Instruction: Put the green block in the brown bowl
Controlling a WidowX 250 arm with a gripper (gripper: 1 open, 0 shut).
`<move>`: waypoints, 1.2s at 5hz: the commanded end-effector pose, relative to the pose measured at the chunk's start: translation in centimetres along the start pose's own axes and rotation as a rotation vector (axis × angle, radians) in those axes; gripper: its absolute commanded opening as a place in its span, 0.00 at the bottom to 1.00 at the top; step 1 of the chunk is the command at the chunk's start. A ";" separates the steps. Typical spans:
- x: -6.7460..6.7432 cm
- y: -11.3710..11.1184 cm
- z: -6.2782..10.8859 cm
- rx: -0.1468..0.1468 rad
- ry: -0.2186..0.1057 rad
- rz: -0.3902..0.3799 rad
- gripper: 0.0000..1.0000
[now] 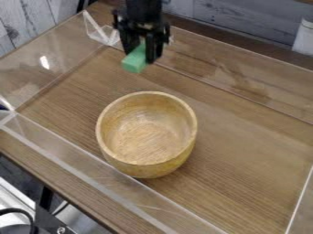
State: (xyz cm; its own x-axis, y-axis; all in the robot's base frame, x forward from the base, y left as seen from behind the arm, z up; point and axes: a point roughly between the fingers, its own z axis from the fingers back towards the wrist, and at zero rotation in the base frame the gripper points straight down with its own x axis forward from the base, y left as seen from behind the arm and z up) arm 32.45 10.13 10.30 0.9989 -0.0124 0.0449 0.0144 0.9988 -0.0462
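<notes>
The pincer [139, 47] pinches the green block [135, 59], which hangs long axis roughly level above the bench [244, 137], with the brown bowl [146, 133] lying toward the camera, well apart.

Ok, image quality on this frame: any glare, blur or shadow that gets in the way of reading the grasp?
Camera view: soft overall; the gripper is slightly smeared, jaws shut on the green block, which still reads clearly. Glare streaks and a bright spot sit on the clear enclosure walls, away from the block. The brown bowl is evenly lit, with only faint shadow inside its rim.
</notes>
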 end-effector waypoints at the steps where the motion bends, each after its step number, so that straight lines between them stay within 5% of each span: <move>1: -1.4 -1.4 3.1 0.005 -0.068 -0.031 0.00; 4: -6.9 -5.6 1.6 -0.023 -0.003 -0.143 0.00; 6: -8.4 -7.7 -0.5 -0.025 0.027 -0.200 0.00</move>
State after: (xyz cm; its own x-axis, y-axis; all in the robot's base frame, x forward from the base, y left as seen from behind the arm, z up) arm 23.39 2.37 8.34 0.9775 -0.2089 -0.0303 0.2055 0.9746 -0.0894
